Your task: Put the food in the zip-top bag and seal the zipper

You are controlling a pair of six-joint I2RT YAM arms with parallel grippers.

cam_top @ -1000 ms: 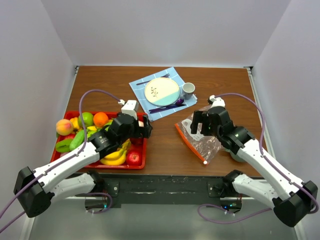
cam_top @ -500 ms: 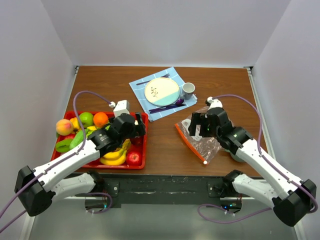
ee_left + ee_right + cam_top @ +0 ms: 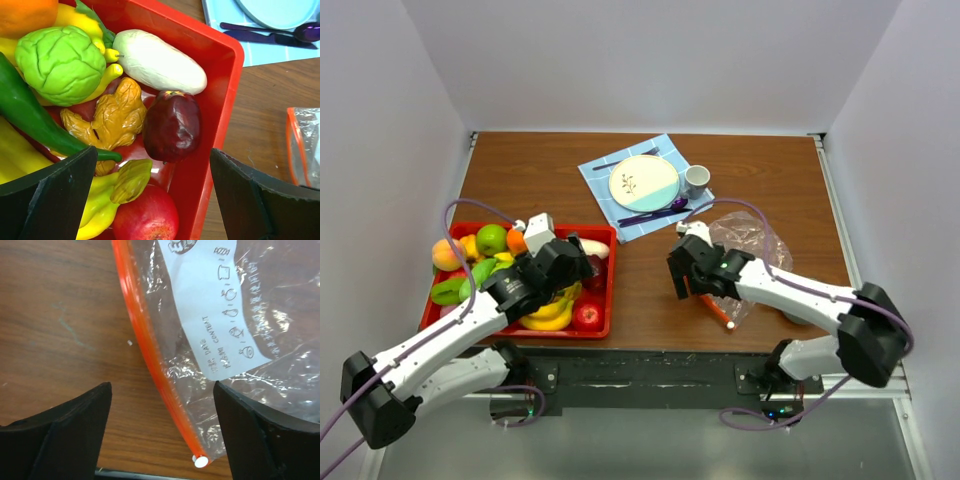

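left gripper (image 3: 154,155) gapes empty over food (image 3: 60,62) in the red tray (image 3: 220,55); right gripper (image 3: 161,390) gapes empty above the zipper (image 3: 150,347).

Overhead view from behind; wrist cameras close above tray (image 3: 232,55), bag (image 3: 280,340)

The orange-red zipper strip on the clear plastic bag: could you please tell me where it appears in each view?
Top external: orange-red zipper strip just right of centre, towards the bottom.
Left wrist: at the right edge.
Right wrist: diagonal through the centre.
Shared landmark: white slider tab, in top and right wrist only.
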